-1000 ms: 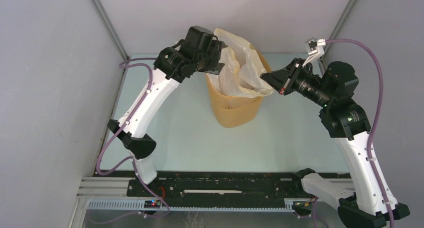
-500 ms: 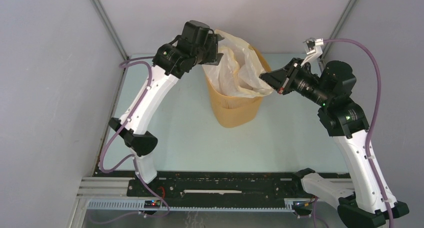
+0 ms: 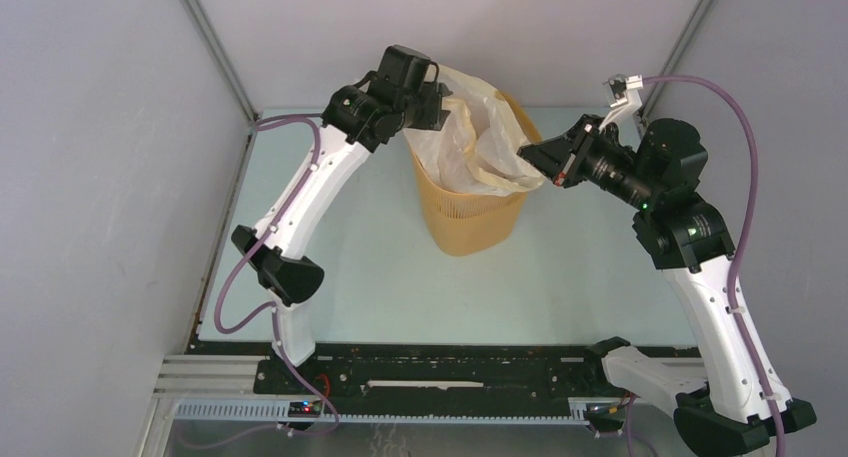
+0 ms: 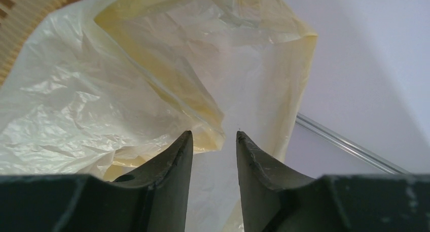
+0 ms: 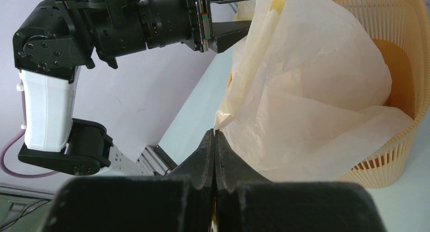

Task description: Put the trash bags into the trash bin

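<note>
The yellow-orange trash bin [image 3: 468,215] stands upright at the table's far middle. The crinkly whitish trash bag [image 3: 482,137] sits partly inside it and billows up above the rim. My right gripper [image 3: 530,161] is at the bin's right rim. In the right wrist view my right gripper [image 5: 215,132] is shut on a corner of the bag [image 5: 309,105], with the bin [image 5: 403,49] behind. My left gripper [image 3: 441,110] is at the bag's upper left edge. In the left wrist view my left gripper [image 4: 213,134] is open, with a yellowish fold of the bag [image 4: 167,85] just beyond its tips.
White enclosure walls and metal corner posts [image 3: 212,45] close in the pale green tabletop [image 3: 370,267] on the left, back and right. A black rail [image 3: 440,369] runs along the near edge. The left arm [image 5: 147,24] reaches in above the bag in the right wrist view.
The left arm has shifted right and its gripper has sunk a little at the bag's upper edge. The right gripper has held its grip and barely moved.
</note>
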Available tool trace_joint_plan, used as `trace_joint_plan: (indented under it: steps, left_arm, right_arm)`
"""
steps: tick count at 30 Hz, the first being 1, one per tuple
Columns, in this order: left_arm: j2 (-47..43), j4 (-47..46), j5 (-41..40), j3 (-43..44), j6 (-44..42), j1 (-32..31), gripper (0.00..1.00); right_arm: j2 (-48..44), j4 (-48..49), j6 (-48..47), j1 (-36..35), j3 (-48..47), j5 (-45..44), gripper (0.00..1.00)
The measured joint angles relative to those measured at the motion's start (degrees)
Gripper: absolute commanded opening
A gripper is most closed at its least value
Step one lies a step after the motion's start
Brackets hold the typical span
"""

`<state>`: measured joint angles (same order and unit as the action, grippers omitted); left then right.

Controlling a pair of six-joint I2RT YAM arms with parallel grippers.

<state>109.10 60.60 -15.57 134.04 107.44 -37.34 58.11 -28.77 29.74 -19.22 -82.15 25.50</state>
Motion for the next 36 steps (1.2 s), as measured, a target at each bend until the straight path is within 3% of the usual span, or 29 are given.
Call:
trace_joint_plan:
  steps: [8,13,18,19,21,22,30,36]
  left_arm:
    - [-0.02,3.10,0.59,-0.11,-1.49,1.22,0.58]
    - [0.09,3.58,1.14,-0.07,-2.51,2.56,0.59]
    - [0.48,3.87,1.90,-0.13,-4.02,3.54,0.42]
    - [0.48,3.85,2.19,-0.15,-4.42,3.69,0.35]
    - [0.48,3.78,2.49,-0.15,-6.27,4.00,0.05]
    - [0.48,3.69,2.58,-0.15,-6.80,4.04,0.01]
    - [0.42,0.72,3.63,-0.15,-17.00,4.98,0.00]
    - [-4.61,-6.91,7.21,-5.51,-31.52,5.29,0.00]
  right_arm:
    - [0.42,0.24,0.15,0.00,0.00,-0.28,0.00]
    - [0.42,0.24,0.17,0.00,0.00,-0.98,0.00]
    - [0.39,0.24,0.17,0.00,0.00,-1.25,0.00]
    - [0.39,0.22,0.15,0.00,0.00,-1.27,0.00]
    - [0.39,0.24,0.15,0.00,0.00,-1.46,0.00]
    - [0.39,0.24,0.15,0.00,0.00,-1.49,0.00]
    - [0.42,-0.20,-0.04,0.44,-0.79,-2.32,0.00]
    - [0.33,-1.64,-0.28,3.48,-3.63,-1.27,0.00]
